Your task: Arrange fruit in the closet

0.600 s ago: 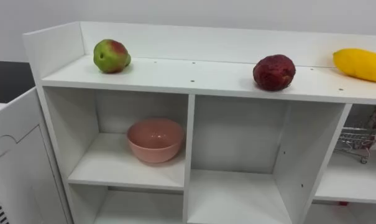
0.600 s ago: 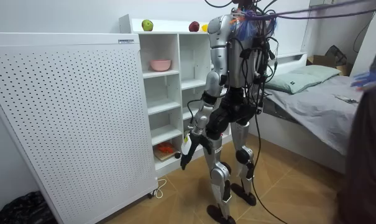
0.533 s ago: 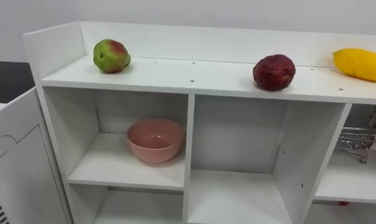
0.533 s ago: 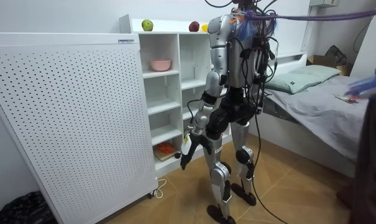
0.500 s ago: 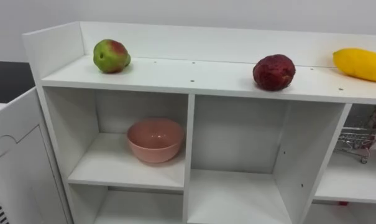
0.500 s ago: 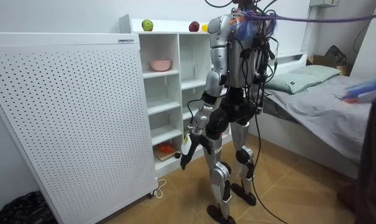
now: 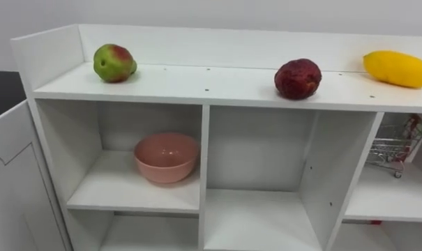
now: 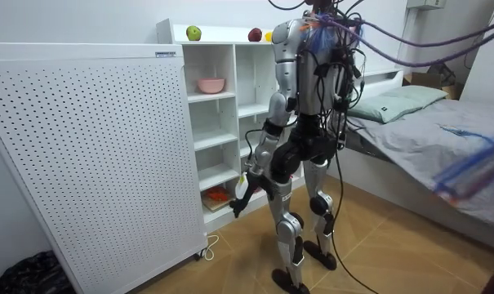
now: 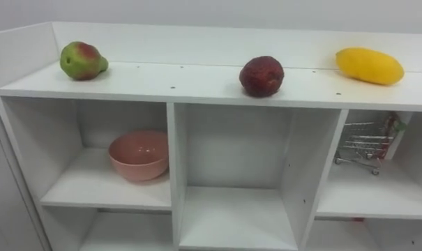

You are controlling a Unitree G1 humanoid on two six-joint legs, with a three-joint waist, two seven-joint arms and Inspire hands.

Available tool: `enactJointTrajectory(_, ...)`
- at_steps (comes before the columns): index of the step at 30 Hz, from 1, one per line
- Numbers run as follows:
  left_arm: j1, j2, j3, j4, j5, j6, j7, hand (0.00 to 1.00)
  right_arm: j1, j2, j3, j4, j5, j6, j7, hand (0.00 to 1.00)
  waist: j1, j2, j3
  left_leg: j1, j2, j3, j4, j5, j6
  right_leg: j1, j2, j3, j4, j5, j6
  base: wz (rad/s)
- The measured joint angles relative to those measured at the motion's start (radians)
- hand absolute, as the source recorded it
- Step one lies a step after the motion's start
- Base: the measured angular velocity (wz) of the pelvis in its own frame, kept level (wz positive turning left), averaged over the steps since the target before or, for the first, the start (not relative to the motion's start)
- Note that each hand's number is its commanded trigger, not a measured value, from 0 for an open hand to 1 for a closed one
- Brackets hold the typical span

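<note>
On the closet point(image 7: 217, 89) top lie the green-red fruit point(image 7: 114, 63) upper left, dark red fruit point(image 7: 297, 78) centre, yellow fruit point(image 7: 397, 68) upper right: probably light and quick to roll, so I would grasp around the middle. My left hand point(image 8: 241, 189) hangs low; it is fully open

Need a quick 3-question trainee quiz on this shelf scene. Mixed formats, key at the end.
1. True or false: the bowl sits in the compartment below the green fruit.
2. How many fruits lie on the top shelf?
3. The yellow fruit lies on which side of the dark red fruit? A. the robot's left. B. the robot's right. C. in front of it.
Key: 1 true; 2 three; 3 B.
</note>
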State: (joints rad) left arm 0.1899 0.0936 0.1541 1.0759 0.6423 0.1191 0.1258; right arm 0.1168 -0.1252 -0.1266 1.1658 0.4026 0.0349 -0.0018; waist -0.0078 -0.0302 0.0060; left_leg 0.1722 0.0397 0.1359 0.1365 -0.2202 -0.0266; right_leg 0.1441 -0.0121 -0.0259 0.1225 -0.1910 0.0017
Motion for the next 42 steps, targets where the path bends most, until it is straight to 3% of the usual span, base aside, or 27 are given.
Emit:
enactJointTrajectory(1, 0.0, 0.0, 0.014, 0.0, -0.005, -0.013, 0.002, 0.0, 0.0, 0.0, -0.038, -0.053, 0.009, -0.001, -0.028, 0.0, -0.004, -0.005, 0.0038, 0.002, 0.0, 0.001, -0.001, 0.0, 0.0, -0.002, 0.0, 0.004, 0.002, 0.0, 0.0, -0.11)
enactJointTrajectory(4, 0.0, 0.001, 0.04, -0.001, -0.021, -0.023, 0.023, 0.0, -0.008, 0.002, -0.106, -0.231, -0.005, -0.01, -0.119, 0.0, -0.015, -0.008, 0.0044, 0.003, 0.0, 0.002, 0.0, 0.0, 0.0, -0.009, 0.001, 0.013, 0.013, -0.001, 0.001, -0.11)
enactJointTrajectory(7, 0.001, 0.007, 0.04, 0.003, -0.022, -0.039, 0.054, 0.0, -0.027, 0.002, -0.155, -0.47, -0.037, -0.037, -0.224, 0.0, -0.015, 0.0, 0.0005, 0.003, -0.001, 0.003, 0.0, 0.0, 0.0, -0.019, 0.002, 0.025, 0.018, 0.0, 0.001, -0.12)
enactJointTrajectory(11, 0.008, 0.015, 0.025, 0.001, -0.022, -0.043, 0.079, 0.0, -0.026, 0.004, -0.145, -0.767, -0.156, -0.071, -0.333, 0.0, -0.014, -0.006, -0.0032, -0.003, 0.0, 0.004, 0.0, 0.0, 0.0, -0.023, 0.004, 0.025, 0.016, 0.0, 0.001, 0.0)
enactJointTrajectory(17, 0.051, 0.013, 0.001, 0.005, -0.021, -0.06, 0.101, 0.0, -0.028, 0.004, -0.136, -1.016, -0.256, -0.114, -0.463, 0.0, -0.006, 0.007, -0.0083, -0.003, 0.001, 0.004, 0.0, 0.0, 0.0, -0.029, 0.006, 0.021, 0.031, 0.0, 0.001, -0.05)
enactJointTrajectory(20, 0.063, 0.013, -0.018, 0.005, -0.021, -0.062, 0.101, 0.0, -0.028, -0.001, -0.118, -1.108, -0.26, -0.146, -0.504, 0.0, 0.007, 0.01, -0.0099, 0.001, 0.002, 0.0, 0.0, 0.0, 0.0, -0.028, 0.007, 0.023, 0.031, 0.0, 0.001, -0.14)
enactJointTrajectory(29, 0.047, 0.011, -0.071, 0.0, -0.022, -0.077, 0.084, 0.0, -0.081, -0.005, -0.04, -1.266, -0.407, -0.158, -0.526, 0.0, 0.016, 0.007, -0.0075, -0.011, 0.003, 0.002, 0.0, 0.0, 0.0, -0.047, 0.007, 0.02, 0.049, 0.0, 0.001, 0.0)
enactJointTrajectory(36, 0.04, 0.011, -0.099, 0.004, -0.021, -0.077, 0.071, 0.0, -0.121, -0.006, -0.011, -1.331, -0.409, -0.179, -0.53, 0.0, 0.038, -0.004, -0.0074, -0.021, 0.002, 0.001, 0.003, 0.0, 0.001, -0.062, 0.007, 0.015, 0.048, 0.002, 0.004, 0.03)
enactJointTrajectory(42, 0.02, 0.013, -0.098, 0.007, -0.02, -0.09, 0.054, 0.0, -0.209, -0.067, 0.002, -1.338, -0.411, -0.203, -0.519, 0.0, 0.059, -0.008, -0.0055, -0.025, 0.004, -0.001, 0.009, 0.001, 0.001, -0.06, 0.007, 0.007, 0.047, 0.004, 0.002, 0.01)
